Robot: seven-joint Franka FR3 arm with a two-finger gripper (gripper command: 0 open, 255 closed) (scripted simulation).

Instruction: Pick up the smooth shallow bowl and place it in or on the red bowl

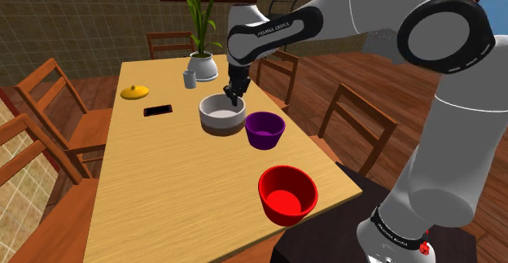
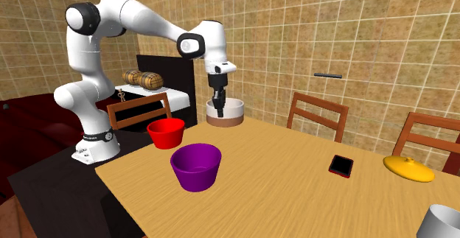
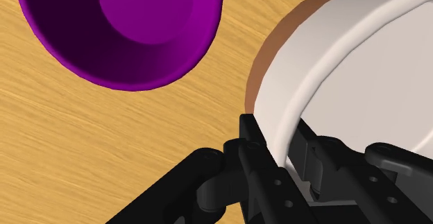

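Observation:
The shallow white bowl [image 1: 220, 115] [image 2: 227, 114] [image 3: 361, 70] has a brown base and sits near the table's middle in the shoulder view. My black gripper [image 1: 236, 98] [image 2: 217, 105] [image 3: 279, 145] comes down from above and is shut on its rim, one finger inside and one outside. I cannot tell whether the bowl rests on the wood or hangs just above it. The red bowl [image 1: 287, 195] [image 2: 166, 133] stands near the table edge closest to the stand. Between the two is a purple bowl [image 1: 264, 129] [image 2: 196, 166] [image 3: 125, 28].
On the wooden table [image 1: 163, 188] lie a yellow lid [image 1: 135, 92] [image 2: 410, 168] and a dark phone [image 1: 158, 110] [image 2: 340, 165]. A grey cup [image 1: 190, 78] and a potted plant [image 1: 203, 64] stand at the far end. Wooden chairs [image 1: 57, 115] ring the table.

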